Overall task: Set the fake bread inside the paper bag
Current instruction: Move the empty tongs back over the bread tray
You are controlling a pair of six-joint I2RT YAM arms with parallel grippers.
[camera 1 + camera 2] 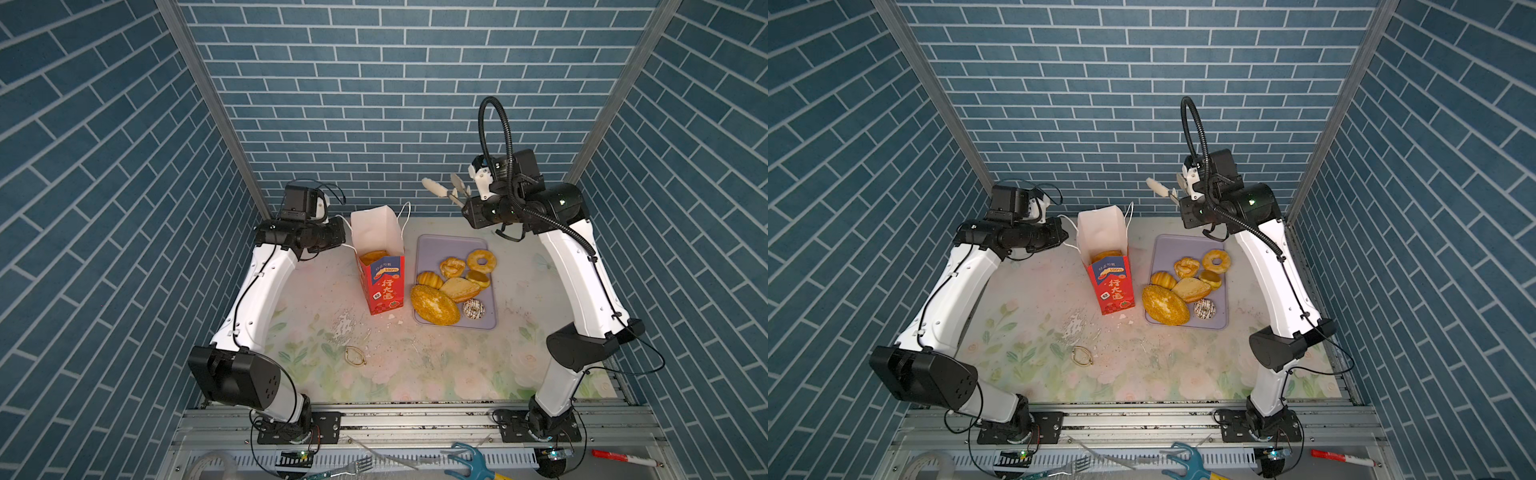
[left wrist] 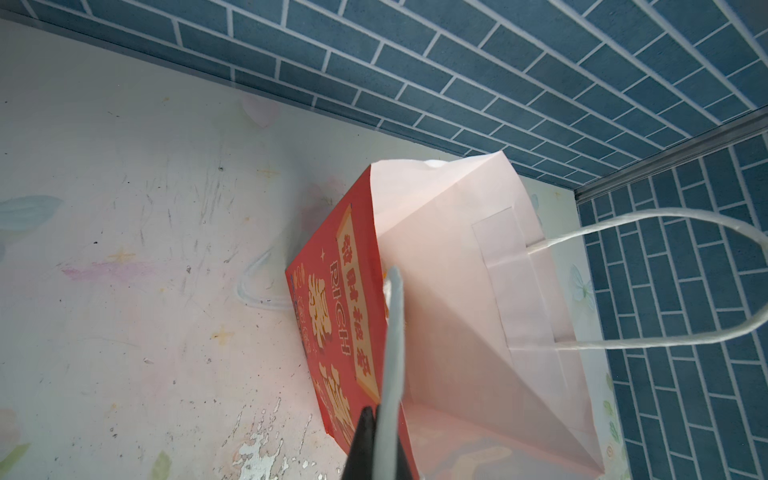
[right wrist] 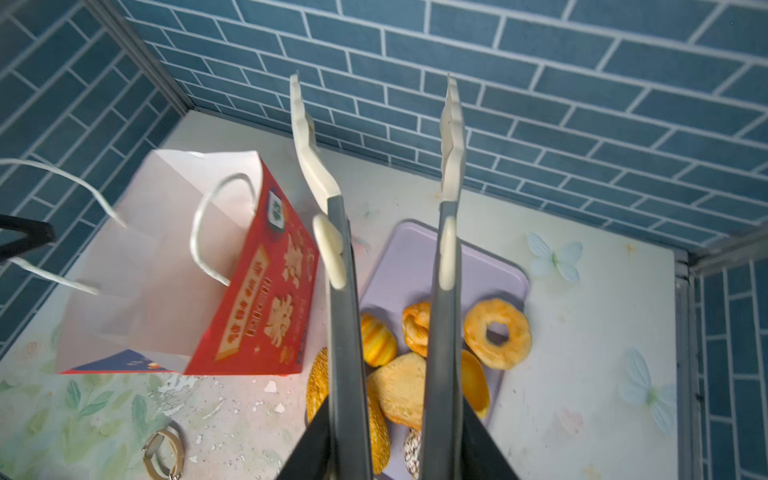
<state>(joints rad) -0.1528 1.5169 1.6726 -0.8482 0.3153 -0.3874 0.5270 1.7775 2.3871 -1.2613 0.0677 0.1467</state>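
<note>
Most of the bread (image 1: 455,286) lies on the tray (image 1: 440,249), with one bun (image 1: 374,257) already down in the bag (image 1: 384,286), which stands upright just left of the tray in both top views. The left gripper (image 2: 380,432) is pinched closed on one handle (image 2: 392,332) of the bag (a white cord). The right gripper (image 3: 397,434) clamps the tongs (image 3: 345,249), whose tips stand apart and empty, raised well above the tray.
</note>
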